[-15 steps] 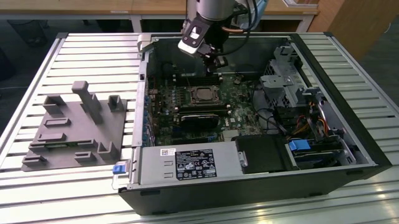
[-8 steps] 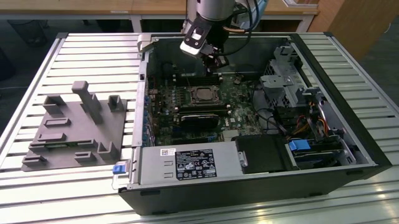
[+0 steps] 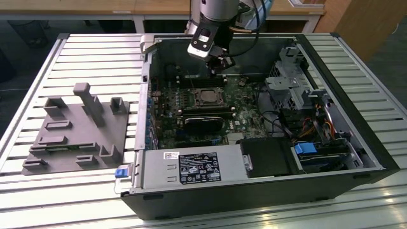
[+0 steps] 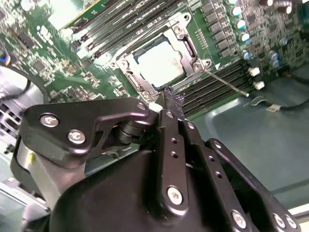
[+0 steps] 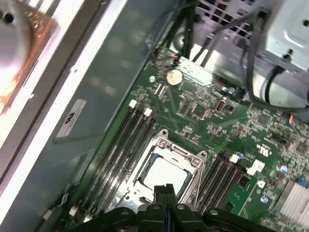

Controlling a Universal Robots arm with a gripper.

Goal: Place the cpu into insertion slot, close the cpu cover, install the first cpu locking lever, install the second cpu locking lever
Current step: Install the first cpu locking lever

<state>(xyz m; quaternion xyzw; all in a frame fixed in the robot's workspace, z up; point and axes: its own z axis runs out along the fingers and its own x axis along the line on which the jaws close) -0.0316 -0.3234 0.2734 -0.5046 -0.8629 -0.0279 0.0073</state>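
Observation:
The cpu (image 4: 159,63) lies flat in the insertion slot (image 3: 205,98) on the green board, its pale face showing through the square cut-out. The silver cpu cover (image 4: 126,66) is down around it; in the first wrist view the cpu (image 5: 161,174) sits inside the cover (image 5: 161,141). A thin locking lever (image 4: 227,82) sticks out sideways from one socket corner, over the memory slots. My gripper (image 3: 219,67) hovers above the board beside the socket's edge, fingers pressed together and holding nothing; in both wrist views the gripper (image 4: 172,99) (image 5: 166,191) stays shut just off the socket rim.
Long black memory slots (image 5: 123,145) flank the socket. A black heatsink block (image 3: 203,121) sits nearer the power supply (image 3: 190,167). The drive cage and cables (image 3: 299,95) fill the exterior view's right. The case wall (image 5: 96,87) stands close by. A grey fixture (image 3: 79,129) lies outside the case.

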